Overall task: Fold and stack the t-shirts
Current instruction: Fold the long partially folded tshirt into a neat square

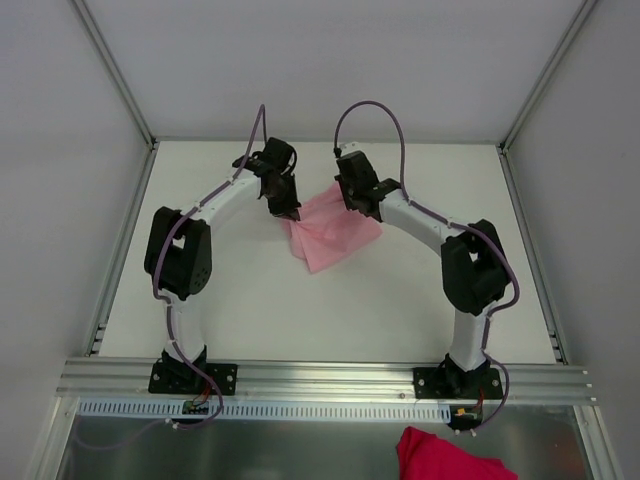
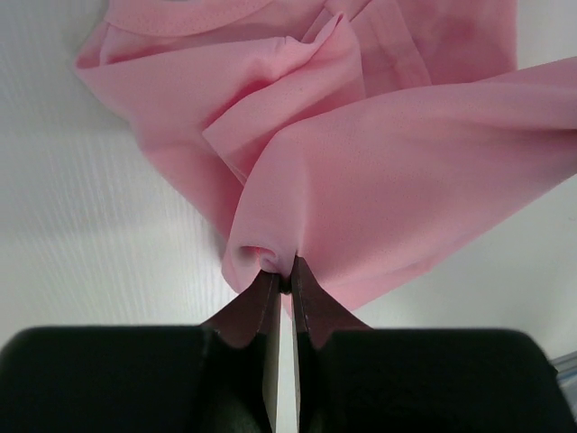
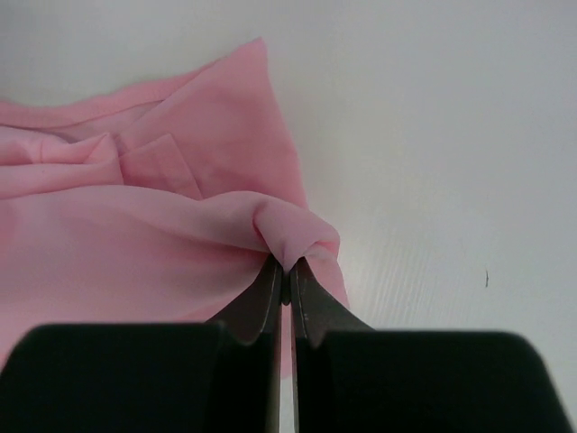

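Left fingers (image 2: 272, 290) are clamped on a bunched fold of the pale-pink t-shirt (image 1: 335, 235). Right fingers (image 3: 270, 287) are clamped on another fold at its opposite side. The shirt is crumpled between the two, mid-width on the white surface (image 1: 300, 310), nearer the far edge. A darker magenta cloth (image 1: 450, 458) sits beyond the near edge, towards the right.

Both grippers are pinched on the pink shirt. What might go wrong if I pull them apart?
1. The left gripper and right gripper each hold only a small tuck of the thin pale-pink fabric t-shirt at their very tips; it may slip free when pulled.
2. The shirt lies crumpled with overlapping folds, so it may spread twisted.
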